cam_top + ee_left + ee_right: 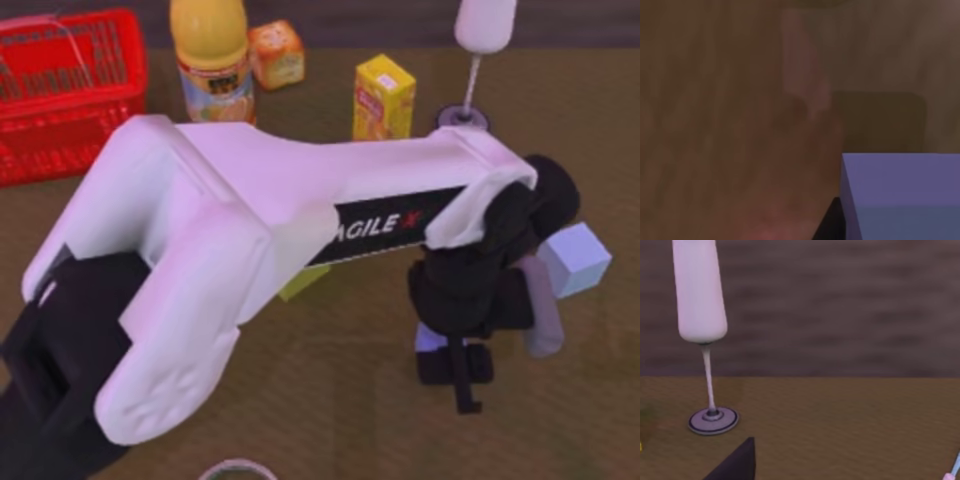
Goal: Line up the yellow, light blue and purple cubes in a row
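Note:
My left arm reaches across the table, and its gripper [455, 368] hangs right of the middle. It is shut on the purple cube [430, 340]. In the left wrist view the purple cube [900, 195] fills the lower corner with one dark finger [832, 225] flat against its side, and its shadow lies on the table beyond. The light blue cube [575, 258] sits on the table to the right of that gripper. Only a corner of the yellow cube [305, 282] peeks out from under the arm's white link. My right gripper [737, 465] shows only as a dark tip in its wrist view, near the wine glass.
Along the back stand a red basket [70, 90], an orange juice bottle [212, 60], a small orange box [277, 54], a yellow carton [383, 97] and a tall wine glass [480, 40] [700, 295]. A white rim [237, 468] shows at the front edge.

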